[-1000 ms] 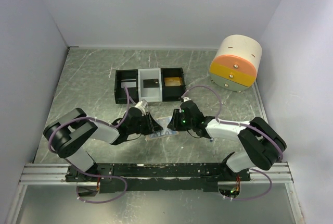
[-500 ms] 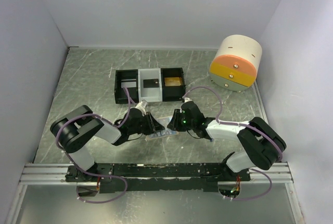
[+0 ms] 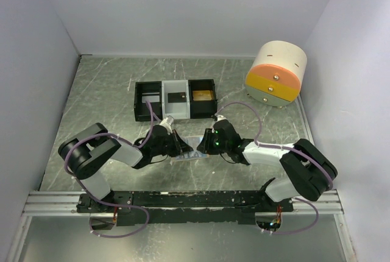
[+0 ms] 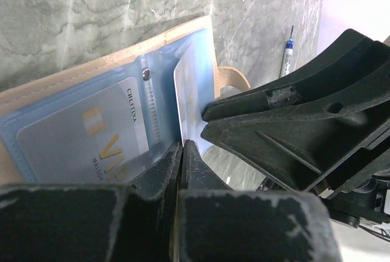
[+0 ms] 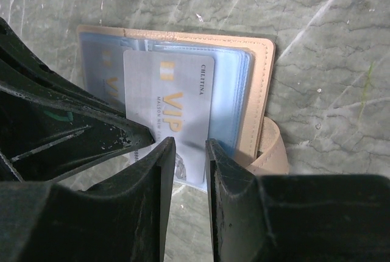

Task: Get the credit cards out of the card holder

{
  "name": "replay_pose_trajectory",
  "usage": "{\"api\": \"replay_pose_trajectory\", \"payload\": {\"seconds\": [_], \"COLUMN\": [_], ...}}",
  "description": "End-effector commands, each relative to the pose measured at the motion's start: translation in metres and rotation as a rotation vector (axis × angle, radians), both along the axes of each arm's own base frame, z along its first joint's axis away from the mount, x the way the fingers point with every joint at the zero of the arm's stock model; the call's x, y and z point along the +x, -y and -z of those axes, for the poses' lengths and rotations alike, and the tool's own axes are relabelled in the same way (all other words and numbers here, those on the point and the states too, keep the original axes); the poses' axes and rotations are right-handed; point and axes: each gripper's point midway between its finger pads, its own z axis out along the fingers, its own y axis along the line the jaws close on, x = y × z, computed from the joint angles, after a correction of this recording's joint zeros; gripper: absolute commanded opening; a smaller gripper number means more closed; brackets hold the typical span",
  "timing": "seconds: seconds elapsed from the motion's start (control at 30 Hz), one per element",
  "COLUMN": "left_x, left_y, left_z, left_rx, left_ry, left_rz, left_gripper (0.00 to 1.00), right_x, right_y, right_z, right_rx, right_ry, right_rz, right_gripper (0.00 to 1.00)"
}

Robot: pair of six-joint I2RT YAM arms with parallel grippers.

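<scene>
Left fingers (image 4: pixel 152 183) are closed at the edge of a card sticking out of the open tan, blue-sleeved card holder (image 5: pixel 263 91); right fingers (image 5: pixel 146 195) unclear.

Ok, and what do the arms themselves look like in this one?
The left arm and right arm match: white links between chunky black joints, both bolted to a black rail. A thin purple cable loops along each arm. The jaws are matte black moulded plastic, angular and ribbed, with a few pale scuffs. A small green light glows near the right wrist.
</scene>
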Motion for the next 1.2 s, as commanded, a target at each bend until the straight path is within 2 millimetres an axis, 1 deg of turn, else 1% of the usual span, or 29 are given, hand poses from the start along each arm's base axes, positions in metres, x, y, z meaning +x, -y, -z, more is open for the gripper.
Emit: {"api": "replay_pose_trajectory", "payload": {"seconds": [0.0, 0.1, 0.27, 0.53, 0.63, 0.8, 0.93, 1.0, 1.03, 1.17], "left_x": [-0.001, 0.000, -0.002, -0.006, -0.008, -0.007, -0.003, -0.001, -0.001, -0.002], "left_y": [0.002, 0.003, 0.002, -0.008, -0.009, -0.017, -0.016, -0.012, -0.011, -0.004], "left_z": [0.000, 0.000, 0.002, 0.007, 0.005, 0.004, 0.001, -0.002, -0.001, -0.007], "left_rx": [0.029, 0.033, 0.041, 0.069, 0.058, 0.085, 0.109, 0.106, 0.103, 0.051], "left_ry": [0.023, 0.029, 0.022, 0.015, 0.023, 0.033, 0.042, 0.048, 0.045, 0.053], "left_rz": [0.032, 0.031, 0.042, 0.027, 0.026, 0.002, 0.006, 0.017, 0.020, 0.032], "left_gripper": [0.07, 0.07, 0.07, 0.07, 0.07, 0.07, 0.07, 0.09, 0.12, 0.26], "right_x": [-0.020, -0.017, -0.017, -0.017, -0.015, -0.010, -0.006, -0.007, -0.008, -0.010], "right_y": [0.027, 0.028, 0.029, 0.031, 0.029, 0.022, 0.018, 0.016, 0.016, 0.015], "right_z": [0.028, 0.026, 0.031, 0.031, 0.033, 0.027, 0.021, 0.020, 0.021, 0.026], "right_rx": [-0.119, -0.127, -0.141, -0.145, -0.151, -0.134, -0.119, -0.111, -0.106, -0.099], "right_ry": [-0.075, -0.065, -0.083, -0.086, -0.093, -0.084, -0.071, -0.075, -0.078, -0.093], "right_rz": [0.000, 0.005, 0.011, 0.028, 0.017, 0.010, 0.011, 0.006, 0.005, 0.003], "right_gripper": [0.28, 0.29, 0.29, 0.30, 0.30, 0.31, 0.31, 0.31, 0.31, 0.31]}}
